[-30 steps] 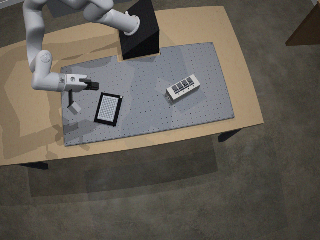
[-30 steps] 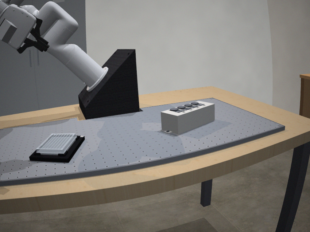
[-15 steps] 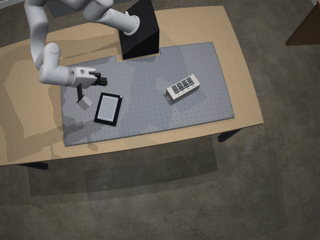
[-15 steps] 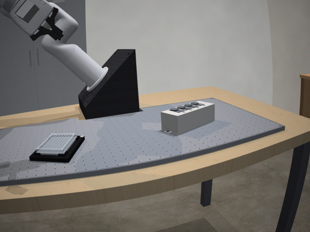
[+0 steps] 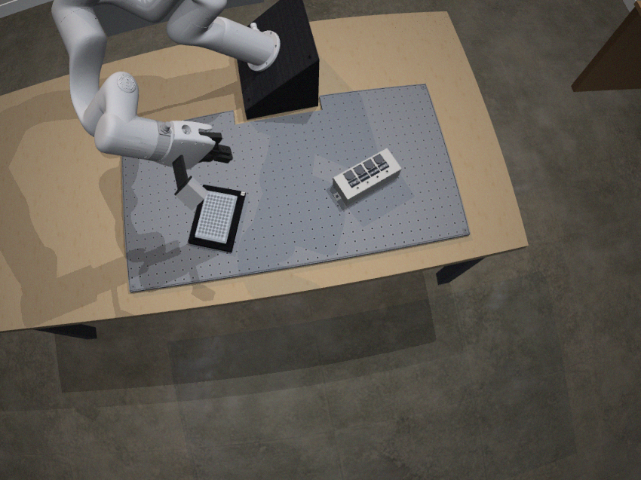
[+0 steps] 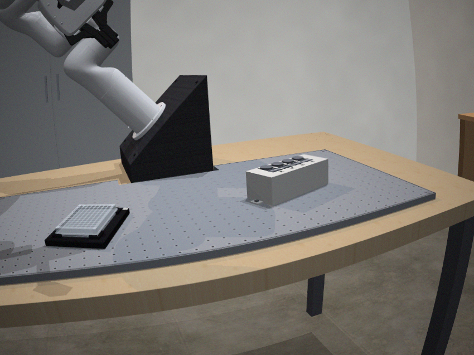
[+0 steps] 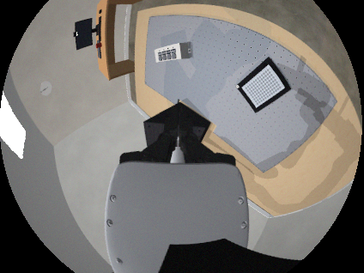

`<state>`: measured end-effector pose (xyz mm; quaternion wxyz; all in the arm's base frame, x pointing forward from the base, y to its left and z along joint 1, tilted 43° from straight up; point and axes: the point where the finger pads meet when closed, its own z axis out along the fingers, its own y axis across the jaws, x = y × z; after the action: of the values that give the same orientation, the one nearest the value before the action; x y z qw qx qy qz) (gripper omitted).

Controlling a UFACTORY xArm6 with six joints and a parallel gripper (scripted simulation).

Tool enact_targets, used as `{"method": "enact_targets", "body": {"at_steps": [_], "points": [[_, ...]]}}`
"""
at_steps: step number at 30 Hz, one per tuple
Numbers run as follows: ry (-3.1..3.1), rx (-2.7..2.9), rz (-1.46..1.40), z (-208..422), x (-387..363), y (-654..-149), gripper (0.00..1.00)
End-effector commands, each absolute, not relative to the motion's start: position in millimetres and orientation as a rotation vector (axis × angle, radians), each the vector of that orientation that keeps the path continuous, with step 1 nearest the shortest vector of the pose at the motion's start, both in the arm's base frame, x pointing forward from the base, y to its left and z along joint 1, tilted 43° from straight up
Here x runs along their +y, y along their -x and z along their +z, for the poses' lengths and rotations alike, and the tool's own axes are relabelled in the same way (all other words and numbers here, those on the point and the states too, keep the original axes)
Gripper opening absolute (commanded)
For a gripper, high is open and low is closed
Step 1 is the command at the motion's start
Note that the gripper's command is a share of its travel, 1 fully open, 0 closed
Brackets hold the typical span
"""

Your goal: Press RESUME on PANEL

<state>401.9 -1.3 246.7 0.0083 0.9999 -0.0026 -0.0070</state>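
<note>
No button on the PANEL appears pressed: no lamp shows as lit in the top or exterior view, though the lamps and printed names are too small to read, so which of the four buttons is RESUME cannot be told. The whole press is judged outstanding. The gripper is clenched on nothing, fingers together, and hangs high above the board near the plate, well apart from the PANEL, which lies toward 3 o'clock of it in the top view. The 96-well plate E01 sits squarely on the black plate nest N1, at about 8 o'clock of the board's centre, apparently undisturbed; the arm's wrist passes over its upper left corner in the top view but stands clear above it, as the exterior view shows. The grey perforated board lies on a curved wooden table with dark legs; the arm rises from a black wedge pedestal at 12 o'clock. The floor is mottled concrete, the walls are plain grey, and a wooden cabinet stands at the right edge.
</note>
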Motion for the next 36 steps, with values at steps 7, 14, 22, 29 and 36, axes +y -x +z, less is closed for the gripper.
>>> {"method": "enact_targets", "body": {"at_steps": [7, 14, 22, 29, 36], "points": [[-3.042, -0.012, -0.119, 205.7, 12.2, -416.7, 0.0], [-2.988, -0.011, -0.166, 196.4, 15.0, -419.3, 0.0], [-2.931, -0.005, -0.205, 172.5, 22.3, -425.3, 0.0], [-2.931, -0.005, -0.205, 157.4, 27.1, -428.5, 0.0], [-2.874, 0.005, -0.235, 132.3, 35.3, -432.6, 0.0]]}}
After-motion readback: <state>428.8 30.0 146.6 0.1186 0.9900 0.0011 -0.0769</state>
